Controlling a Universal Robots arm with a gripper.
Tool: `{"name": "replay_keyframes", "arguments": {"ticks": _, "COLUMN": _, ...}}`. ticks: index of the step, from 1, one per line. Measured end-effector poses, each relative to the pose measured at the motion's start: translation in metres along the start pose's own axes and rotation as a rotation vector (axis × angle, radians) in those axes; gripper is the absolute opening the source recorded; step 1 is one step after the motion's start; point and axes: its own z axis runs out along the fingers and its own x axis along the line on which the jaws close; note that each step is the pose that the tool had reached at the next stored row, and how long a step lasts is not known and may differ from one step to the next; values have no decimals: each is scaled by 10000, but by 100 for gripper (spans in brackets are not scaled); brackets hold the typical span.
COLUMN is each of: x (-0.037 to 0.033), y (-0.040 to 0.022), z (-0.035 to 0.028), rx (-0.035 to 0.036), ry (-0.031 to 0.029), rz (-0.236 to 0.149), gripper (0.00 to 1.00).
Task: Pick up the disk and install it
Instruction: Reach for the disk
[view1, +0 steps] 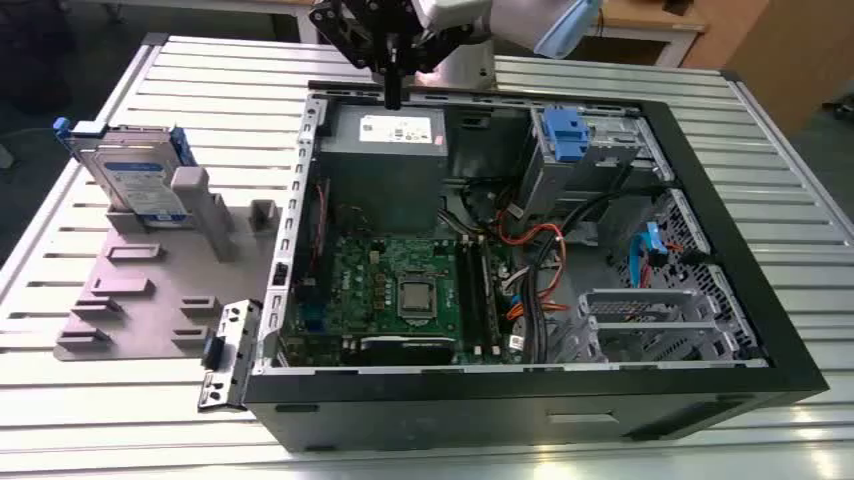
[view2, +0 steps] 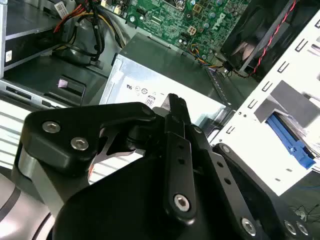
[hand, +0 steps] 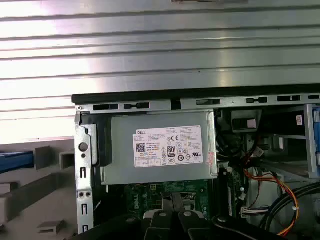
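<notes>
Silver-grey with a blue rail, the disk (view1: 134, 180) stands on edge in the grey stand (view1: 147, 290) on the surface (view1: 80, 420). In the exterior view it is at about nine o'clock from the open case (view1: 747, 260). Your tool (view1: 394, 98) hangs at twelve o'clock, over the case's back wall and the supply (view1: 387, 135), well apart from the disk. Its fingers look pressed together with nothing between them.

I judge the step in hand to be the reach for the disk, hardly begun. To do it well, clear the case rim before swinging toward nine o'clock and spread the fingers before descending. Come straight down over the disk's upper edge and grip across its flat faces, not the plastic rail, which may flex.

The exterior view gives you disk and tool together. The first wrist view gives the supply (hand: 160, 147) face-on, sticker and all, with a corner of the stand (hand: 30, 200). In the second wrist view the tool (view2: 176, 102) and its linkage sit close over the supply (view2: 150, 75), with the board (view2: 200, 20) beyond.
</notes>
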Motion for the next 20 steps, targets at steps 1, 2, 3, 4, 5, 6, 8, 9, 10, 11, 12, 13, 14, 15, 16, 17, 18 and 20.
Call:
{"name": "replay_keyframes", "arguments": {"ticks": 1, "x": 0, "y": 0, "z": 0, "rx": 0, "ry": 0, "rz": 0, "gripper": 11}}
{"name": "replay_keyframes", "arguments": {"ticks": 2, "x": 0, "y": 0, "z": 0, "rx": 0, "ry": 0, "rz": 0, "gripper": 11}}
{"name": "replay_keyframes", "arguments": {"ticks": 3, "x": 0, "y": 0, "z": 0, "rx": 0, "ry": 0, "rz": 0, "gripper": 11}}
{"name": "replay_keyframes", "arguments": {"ticks": 4, "x": 0, "y": 0, "z": 0, "rx": 0, "ry": 0, "rz": 0, "gripper": 11}}
{"name": "replay_keyframes", "arguments": {"ticks": 5, "x": 0, "y": 0, "z": 0, "rx": 0, "ry": 0, "rz": 0, "gripper": 11}}
{"name": "replay_keyframes", "arguments": {"ticks": 6, "x": 0, "y": 0, "z": 0, "rx": 0, "ry": 0, "rz": 0, "gripper": 11}}
{"name": "replay_keyframes", "arguments": {"ticks": 8, "x": 0, "y": 0, "z": 0, "rx": 0, "ry": 0, "rz": 0, "gripper": 11}}
{"name": "replay_keyframes", "arguments": {"ticks": 9, "x": 0, "y": 0, "z": 0, "rx": 0, "ry": 0, "rz": 0, "gripper": 11}}
{"name": "replay_keyframes", "arguments": {"ticks": 10, "x": 0, "y": 0, "z": 0, "rx": 0, "ry": 0, "rz": 0, "gripper": 11}}
{"name": "replay_keyframes", "arguments": {"ticks": 11, "x": 1, "y": 0, "z": 0, "rx": 0, "ry": 0, "rz": 0, "gripper": 11}}
{"name": "replay_keyframes", "arguments": {"ticks": 12, "x": 4, "y": 0, "z": -1, "rx": 1, "ry": 1, "rz": 1, "gripper": 11}}
{"name": "replay_keyframes", "arguments": {"ticks": 13, "x": 9, "y": 0, "z": -1, "rx": 1, "ry": 0, "rz": 2, "gripper": 11}}
{"name": "replay_keyframes", "arguments": {"ticks": 14, "x": 16, "y": -1, "z": 0, "rx": -1, "ry": 0, "rz": 2, "gripper": 11}}
{"name": "replay_keyframes", "arguments": {"ticks": 15, "x": 28, "y": -2, "z": -1, "rx": 0, "ry": 0, "rz": 0, "gripper": 11}}
{"name": "replay_keyframes", "arguments": {"ticks": 16, "x": 40, "y": -3, "z": -1, "rx": 0, "ry": 0, "rz": 0, "gripper": 11}}
{"name": "replay_keyframes", "arguments": {"ticks": 17, "x": 53, "y": -4, "z": -2, "rx": 1, "ry": 0, "rz": 0, "gripper": 11}}
{"name": "replay_keyframes", "arguments": {"ticks": 18, "x": 65, "y": -5, "z": -2, "rx": 0, "ry": 0, "rz": -1, "gripper": 11}}
{"name": "replay_keyframes", "arguments": {"ticks": 20, "x": 88, "y": -7, "z": -3, "rx": 0, "ry": 0, "rz": 0, "gripper": 11}}
